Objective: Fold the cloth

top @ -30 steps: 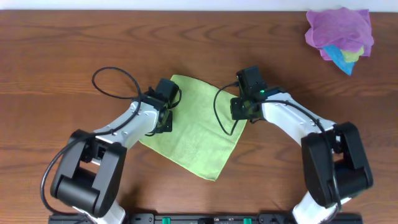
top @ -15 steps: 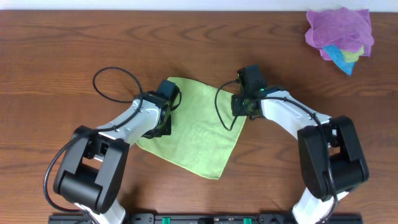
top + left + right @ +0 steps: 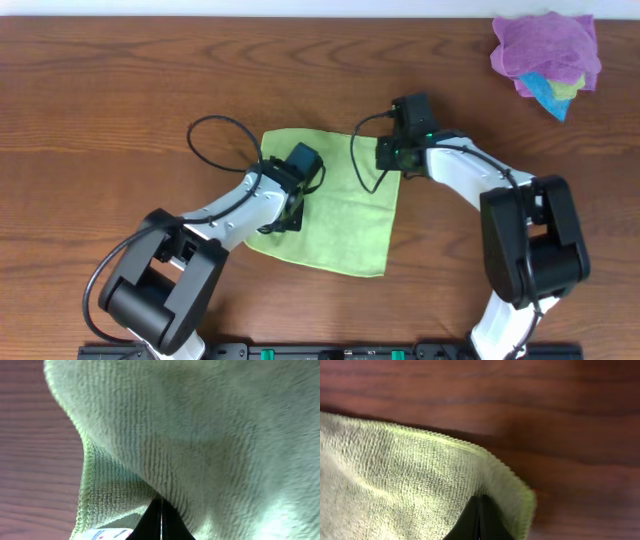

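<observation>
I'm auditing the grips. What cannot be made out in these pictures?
Left wrist: the white tag is cut by the bottom edge, its print blurred.
Both wrist views: the left gripper and right gripper show only their tips; the bottom edge cuts the rest.
Overhead: the purple cloth covers most of the blue cloth.
Overhead: both arms hide where the cloth is pinched.

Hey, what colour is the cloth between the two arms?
The cloth is light lime green, clearest in the overhead view.
</observation>
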{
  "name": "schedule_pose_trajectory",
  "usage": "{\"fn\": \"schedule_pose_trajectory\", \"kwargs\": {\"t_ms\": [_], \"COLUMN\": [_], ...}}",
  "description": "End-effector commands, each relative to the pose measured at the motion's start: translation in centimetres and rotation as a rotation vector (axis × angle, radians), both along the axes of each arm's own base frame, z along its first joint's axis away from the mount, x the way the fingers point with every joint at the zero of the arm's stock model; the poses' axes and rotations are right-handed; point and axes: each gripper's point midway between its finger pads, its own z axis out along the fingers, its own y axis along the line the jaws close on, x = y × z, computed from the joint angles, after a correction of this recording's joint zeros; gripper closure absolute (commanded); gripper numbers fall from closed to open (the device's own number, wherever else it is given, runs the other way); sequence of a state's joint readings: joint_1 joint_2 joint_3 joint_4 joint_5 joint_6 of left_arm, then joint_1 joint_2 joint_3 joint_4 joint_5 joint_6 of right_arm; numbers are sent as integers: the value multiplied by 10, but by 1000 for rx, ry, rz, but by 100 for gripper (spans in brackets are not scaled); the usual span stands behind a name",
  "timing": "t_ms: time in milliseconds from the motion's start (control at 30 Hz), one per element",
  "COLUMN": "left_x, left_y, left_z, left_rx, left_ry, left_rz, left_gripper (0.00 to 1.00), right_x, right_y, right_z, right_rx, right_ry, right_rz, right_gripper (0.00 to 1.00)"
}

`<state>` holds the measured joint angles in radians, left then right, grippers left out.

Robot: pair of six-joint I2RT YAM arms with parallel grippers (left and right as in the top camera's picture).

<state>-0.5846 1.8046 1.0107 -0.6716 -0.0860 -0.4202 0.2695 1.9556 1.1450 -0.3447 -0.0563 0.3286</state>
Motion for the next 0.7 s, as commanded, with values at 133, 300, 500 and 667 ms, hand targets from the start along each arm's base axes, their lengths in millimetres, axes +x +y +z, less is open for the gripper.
{"fn": "schedule_pose_trajectory", "kwargs": {"t_ms": [133, 300, 500, 667], "left_x": [-15, -12, 6, 28], "left_y": [-10, -12, -21, -34], "left_z": [-12, -12, -1, 21], "left_rx": [-47, -57, -80, -116], "left_ry": [77, 65, 18, -49], "left_rz": [7, 11, -4, -28], "left_gripper": [95, 94, 94, 94], "right_x": [-9, 0, 24, 31], "right_y": [-31, -10, 12, 19], "right_z": [-25, -8, 45, 89], "right_rx": [-45, 26, 125, 118], "right_ry": [98, 90, 39, -27], "right_rz": [-65, -6, 35, 100], "right_gripper": [98, 99, 99, 98]}}
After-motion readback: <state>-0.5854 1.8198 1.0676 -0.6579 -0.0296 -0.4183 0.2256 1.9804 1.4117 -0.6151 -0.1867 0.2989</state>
